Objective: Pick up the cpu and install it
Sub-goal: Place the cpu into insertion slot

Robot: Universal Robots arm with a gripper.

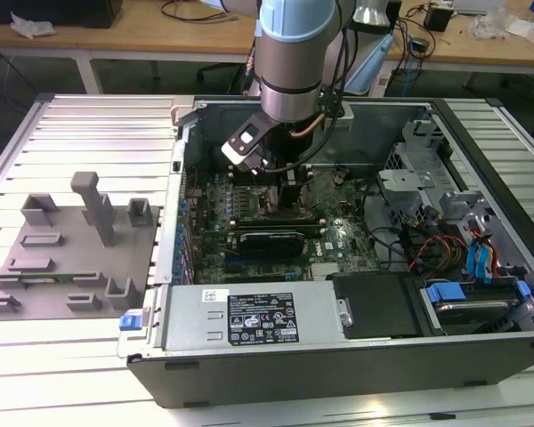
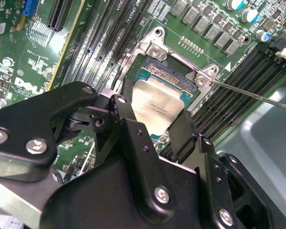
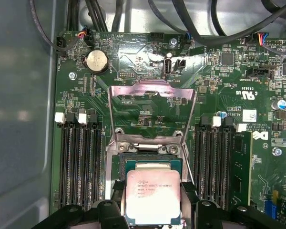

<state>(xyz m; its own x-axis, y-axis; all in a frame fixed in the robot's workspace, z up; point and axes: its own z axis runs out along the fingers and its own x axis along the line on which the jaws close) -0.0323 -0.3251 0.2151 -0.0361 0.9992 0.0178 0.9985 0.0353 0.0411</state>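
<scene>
Claw [image 2: 151, 114] grips the cpu [image 2: 155, 101] by opposite edges at the socket [image 2: 178, 71]; chip probably light, stiff, fragile underneath.

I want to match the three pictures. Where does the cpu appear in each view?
Exterior view: the arm's wrist stands over the motherboard inside the case.
Second wrist view: the cpu sits between the fingers of the gripper, at the open socket.
First wrist view: the cpu is between the same fingers, at the socket.
Shared landmark: the socket.
</scene>
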